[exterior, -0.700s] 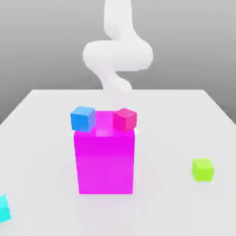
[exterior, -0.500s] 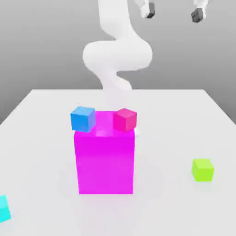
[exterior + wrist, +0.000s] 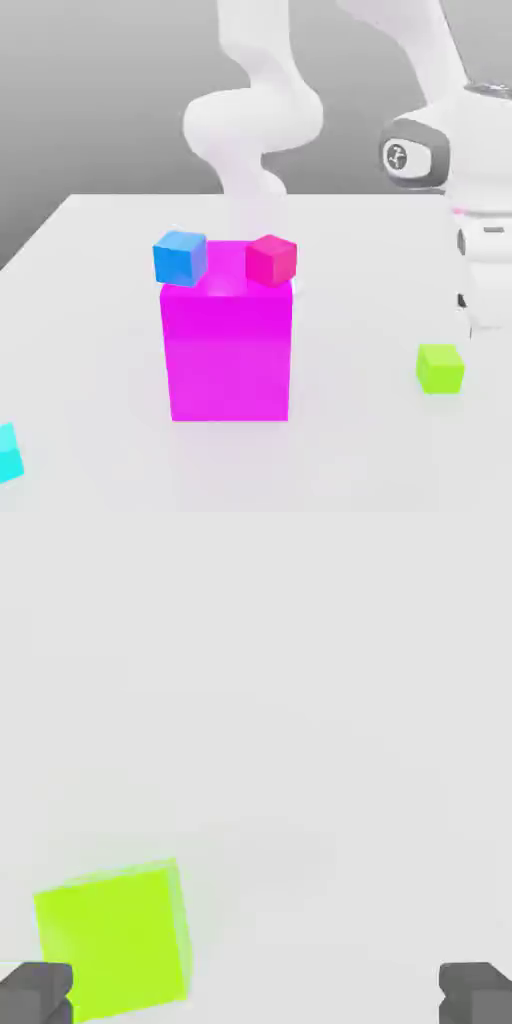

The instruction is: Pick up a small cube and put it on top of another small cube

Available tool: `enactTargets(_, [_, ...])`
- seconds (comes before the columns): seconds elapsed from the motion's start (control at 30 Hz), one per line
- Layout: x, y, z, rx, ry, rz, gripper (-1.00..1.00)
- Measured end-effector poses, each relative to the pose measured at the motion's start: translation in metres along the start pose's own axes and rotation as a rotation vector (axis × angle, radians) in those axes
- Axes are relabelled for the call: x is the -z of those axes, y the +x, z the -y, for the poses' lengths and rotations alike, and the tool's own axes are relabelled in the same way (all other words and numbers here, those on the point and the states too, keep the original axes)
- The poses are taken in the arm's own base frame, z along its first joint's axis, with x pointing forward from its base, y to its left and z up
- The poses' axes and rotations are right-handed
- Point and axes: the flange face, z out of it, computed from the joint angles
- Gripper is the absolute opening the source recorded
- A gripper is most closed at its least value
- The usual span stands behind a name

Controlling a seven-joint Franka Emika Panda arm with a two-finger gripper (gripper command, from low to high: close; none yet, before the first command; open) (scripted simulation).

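Note:
The small cube, lime green, rests on the white table near the exterior view's right. In the hand view the same cube lies close beside one of my dark fingertips, off to the side of the gap. My gripper is open wide with nothing between its fingers. The white hand hangs just above and behind the green cube. A small blue cube and a small crimson cube sit at the top of the big magenta block.
The tall magenta block stands mid-table, to the exterior view's left of the hand. A small cyan cube lies at the front left edge. The arm's white links rise behind the block. Bare table surrounds the green cube.
The arm has swung down from the top of the exterior view to the right side, bringing the hand low over the green cube. No cube has moved.

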Motion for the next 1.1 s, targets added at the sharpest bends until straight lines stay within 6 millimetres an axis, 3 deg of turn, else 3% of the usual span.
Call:
enactTargets(0.2, [-0.063, -0.006, 0.003, 0.024, 0.002, 0.017, 0.0])
enactTargets(0.23, [-0.069, -0.007, 0.003, 0.025, 0.002, 0.017, -1.0])
enactTargets(0.47, [-0.068, -0.007, 0.003, 0.025, 0.001, 0.019, -1.0])
enactTargets(0.67, [-0.015, -0.006, 0.003, 0.024, 0.0, 0.019, -1.0])
enactTargets(0.73, [-0.007, 0.002, -0.035, -0.083, 0.003, 0.026, -1.0])
enactTargets(0.87, [-0.003, 0.007, -0.15, -0.392, 0.013, 0.042, -1.0])
enactTargets(0.97, [0.0, -0.01, -0.233, -0.606, 0.018, 0.049, -1.0])
enactTargets(1.1, [0.007, -0.054, -0.326, -0.852, 0.02, 0.051, -1.0])
